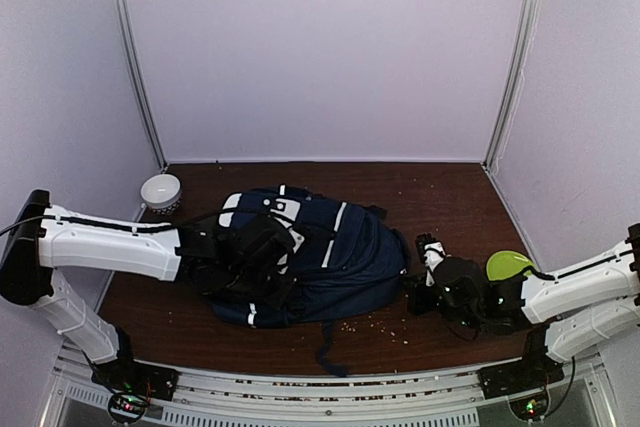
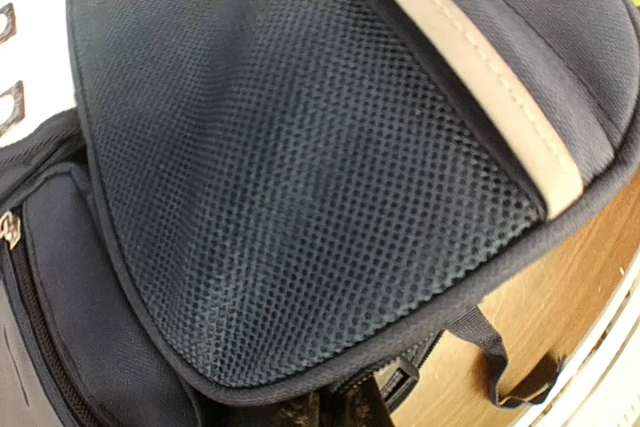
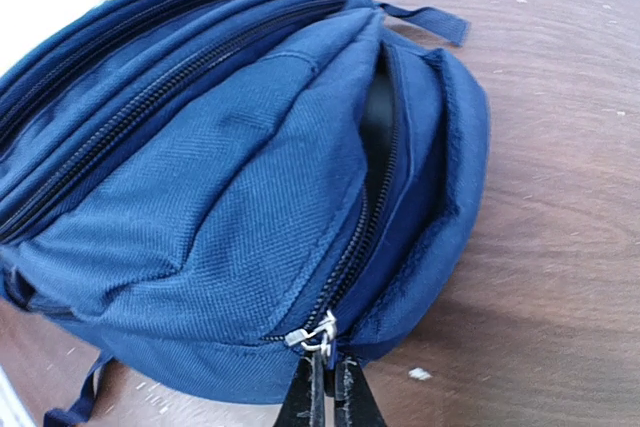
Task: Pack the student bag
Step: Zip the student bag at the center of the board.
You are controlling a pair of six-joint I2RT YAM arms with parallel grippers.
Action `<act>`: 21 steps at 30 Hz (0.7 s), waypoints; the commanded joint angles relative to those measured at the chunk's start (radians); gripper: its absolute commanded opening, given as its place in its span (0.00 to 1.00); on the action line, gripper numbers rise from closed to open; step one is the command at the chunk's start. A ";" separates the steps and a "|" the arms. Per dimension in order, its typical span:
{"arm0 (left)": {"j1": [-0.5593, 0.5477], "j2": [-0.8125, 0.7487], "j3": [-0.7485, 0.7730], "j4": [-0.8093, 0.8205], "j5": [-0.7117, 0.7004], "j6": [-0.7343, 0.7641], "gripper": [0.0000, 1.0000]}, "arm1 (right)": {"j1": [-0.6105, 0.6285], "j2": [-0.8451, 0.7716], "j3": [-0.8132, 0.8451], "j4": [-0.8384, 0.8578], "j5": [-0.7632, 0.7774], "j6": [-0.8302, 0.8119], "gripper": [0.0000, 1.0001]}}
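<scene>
Student bag (image 1: 330, 247) lies flat mid-table (image 1: 450, 197), long axis left to right, between the two arms. The right pincer (image 3: 329, 387) is at the bag's right end, low on the rounded side, with its fingers together, clamped on the silver zip pull (image 3: 312, 335) as far as the wrist view shows. That zip is partly open above the pull, showing a dark gap behind it. The left pincer (image 1: 265, 247) sits on top of the bag's left half, dark on dark and closed. I can't tell if it has fabric pinched.

Bag body is navy woven cloth with a fine diagonal weave and several parallel zip lines with black teeth running along the curved top. The shape is bulgy and soft-edged. From the left wrist I see a dark mesh panel (image 2: 300, 167) with a honeycomb texture, bound edge and rounded corner, crossed by a cream stitched stripe (image 2: 480, 77). A thin dark strap (image 1: 328, 347) trails toward the near edge.

Table is brown wood grain with pale crumbs scattered on it. A white bowl (image 1: 160, 190) is at the back left, apart from the bag. A lime green object (image 1: 508, 265) is behind the right arm.
</scene>
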State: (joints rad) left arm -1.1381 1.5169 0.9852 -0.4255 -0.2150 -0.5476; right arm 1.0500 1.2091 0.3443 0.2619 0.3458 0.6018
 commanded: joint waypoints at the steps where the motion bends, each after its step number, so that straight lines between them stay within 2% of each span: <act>1: 0.009 -0.075 -0.088 -0.317 -0.086 -0.115 0.00 | 0.003 -0.035 -0.043 -0.101 0.097 0.039 0.00; 9: 0.008 -0.152 -0.161 -0.387 -0.150 -0.165 0.00 | 0.005 -0.077 -0.064 -0.115 0.076 0.054 0.00; 13: 0.008 -0.179 -0.173 -0.350 -0.174 -0.172 0.00 | 0.014 -0.090 -0.086 -0.059 0.009 0.033 0.00; 14: 0.008 -0.186 -0.168 -0.323 -0.165 -0.168 0.03 | 0.019 -0.089 -0.085 -0.054 -0.004 0.028 0.00; 15: 0.008 -0.195 -0.164 -0.294 -0.155 -0.167 0.20 | 0.026 -0.086 -0.080 -0.052 -0.016 0.022 0.00; 16: 0.008 -0.206 -0.161 -0.264 -0.143 -0.169 0.45 | 0.032 -0.083 -0.074 -0.054 -0.020 0.016 0.00; 18: 0.008 -0.230 -0.153 -0.231 -0.143 -0.181 0.68 | 0.040 -0.082 -0.070 -0.056 -0.023 0.013 0.00; 20: 0.008 -0.269 -0.154 -0.226 -0.162 -0.214 0.82 | 0.040 -0.084 -0.068 -0.055 -0.023 0.013 0.00; 21: 0.008 -0.296 -0.160 -0.231 -0.178 -0.240 0.92 | 0.040 -0.084 -0.066 -0.056 -0.022 0.013 0.00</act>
State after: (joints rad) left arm -1.1519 1.2972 0.8463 -0.5449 -0.2737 -0.6922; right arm 1.0958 1.1294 0.2966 0.2768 0.2249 0.6128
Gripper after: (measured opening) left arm 0.785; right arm 0.017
